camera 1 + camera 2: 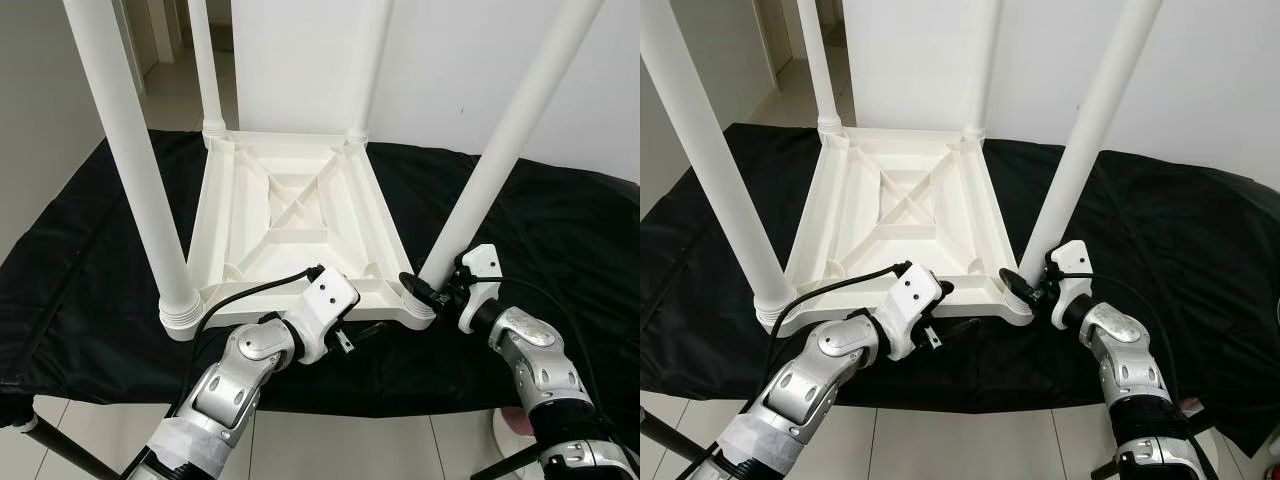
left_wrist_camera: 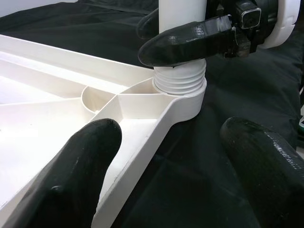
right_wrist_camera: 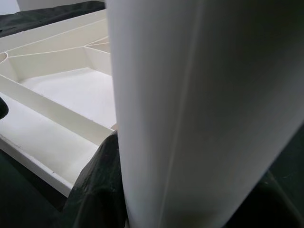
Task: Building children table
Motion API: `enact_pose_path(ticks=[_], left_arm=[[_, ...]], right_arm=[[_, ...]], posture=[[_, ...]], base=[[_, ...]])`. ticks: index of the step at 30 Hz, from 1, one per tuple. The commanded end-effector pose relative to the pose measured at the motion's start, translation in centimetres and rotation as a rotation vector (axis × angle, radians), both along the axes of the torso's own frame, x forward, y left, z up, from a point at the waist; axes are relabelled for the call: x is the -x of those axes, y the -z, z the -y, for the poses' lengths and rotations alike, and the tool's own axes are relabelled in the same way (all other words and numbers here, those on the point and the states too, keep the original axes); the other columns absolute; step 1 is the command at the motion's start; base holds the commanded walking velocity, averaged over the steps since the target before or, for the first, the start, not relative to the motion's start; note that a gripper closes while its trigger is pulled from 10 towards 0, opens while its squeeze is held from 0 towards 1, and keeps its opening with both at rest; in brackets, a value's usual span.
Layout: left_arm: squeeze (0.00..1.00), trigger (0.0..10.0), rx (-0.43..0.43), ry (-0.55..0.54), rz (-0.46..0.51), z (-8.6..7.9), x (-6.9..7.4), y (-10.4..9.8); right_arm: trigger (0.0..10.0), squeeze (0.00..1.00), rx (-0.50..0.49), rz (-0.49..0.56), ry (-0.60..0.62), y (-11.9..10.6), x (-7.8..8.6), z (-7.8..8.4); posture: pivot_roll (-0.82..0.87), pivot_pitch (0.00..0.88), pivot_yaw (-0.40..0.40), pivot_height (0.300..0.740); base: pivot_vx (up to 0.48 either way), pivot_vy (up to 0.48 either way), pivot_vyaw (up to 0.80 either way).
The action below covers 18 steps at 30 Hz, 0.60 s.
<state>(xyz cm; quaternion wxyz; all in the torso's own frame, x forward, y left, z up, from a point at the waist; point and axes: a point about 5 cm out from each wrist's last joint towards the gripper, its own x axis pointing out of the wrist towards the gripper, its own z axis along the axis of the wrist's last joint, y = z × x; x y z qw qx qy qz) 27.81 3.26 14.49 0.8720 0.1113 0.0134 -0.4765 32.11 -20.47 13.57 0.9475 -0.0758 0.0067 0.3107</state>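
Table top (image 1: 300, 215): one white table top is laid upside down on the black cloth (image 1: 560, 250), in the middle of the frame.
Legs: four white legs are counted, one at each corner, all pointing up.
Near right leg (image 1: 500, 150): it is seen at the right of the frame, with its ribbed end set in the corner socket (image 2: 183, 92).
Right gripper (image 1: 425, 292): it is closed around the bottom of the near right leg, one black finger (image 2: 185, 40) on each side, just above the socket.
Left gripper (image 1: 350, 335): it is held open and empty at the near edge of the table top, lower middle of the frame, with nothing between its fingers.
Step in hand: the last leg is most likely being turned tight in its socket.
Next move: the leg should be kept straight and turned until it is firm, then let go.
Arms: two silver arms are counted.
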Motion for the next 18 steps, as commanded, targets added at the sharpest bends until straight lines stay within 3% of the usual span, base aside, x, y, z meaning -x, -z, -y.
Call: enact_pose_path(ticks=[1, 3, 4, 5, 12, 18], left_arm=[[0.00, 10.0, 0.003, -0.008, 0.001, -0.2, 0.0, -0.1], [0.00, 10.0, 0.002, -0.009, 0.001, -0.2, 0.1, -0.1], [0.00, 10.0, 0.002, -0.008, 0.000, -0.3, 0.1, -0.1], [0.00, 10.0, 0.001, -0.008, -0.001, -0.3, 0.1, -0.1], [0.00, 10.0, 0.002, -0.007, -0.002, -0.3, 0.0, -0.2], [0.00, 10.0, 0.003, -0.003, -0.005, -0.3, 0.0, -0.2]], right_arm=[[0.0, 0.00, 0.020, -0.049, -0.014, 1.1, 0.3, 0.0], [0.0, 0.00, 0.007, -0.056, 0.003, 1.3, 0.3, 0.2], [3.7, 0.00, -0.010, -0.053, 0.037, 1.3, 0.2, 0.4], [10.0, 0.00, -0.033, -0.050, 0.070, 1.3, 0.1, 0.6], [10.0, 0.00, -0.089, -0.032, 0.245, 0.9, -0.4, 0.2], [10.0, 0.00, -0.150, -0.041, 0.420, 0.3, -0.6, -1.6]], posture=[[0.07, 0.000, -0.049, 0.740], [0.06, 0.004, -0.045, 0.740], [0.06, 0.009, -0.044, 0.740], [0.06, 0.012, -0.042, 0.740], [0.06, 0.023, -0.035, 0.740], [0.05, 0.034, -0.029, 0.740]], base=[[0.000, 0.000, 0.00], [0.000, 0.000, 0.00], [0.000, 0.000, 0.00], [0.000, 0.000, 0.00], [0.000, 0.000, 0.00], [0.000, 0.000, 0.00]])
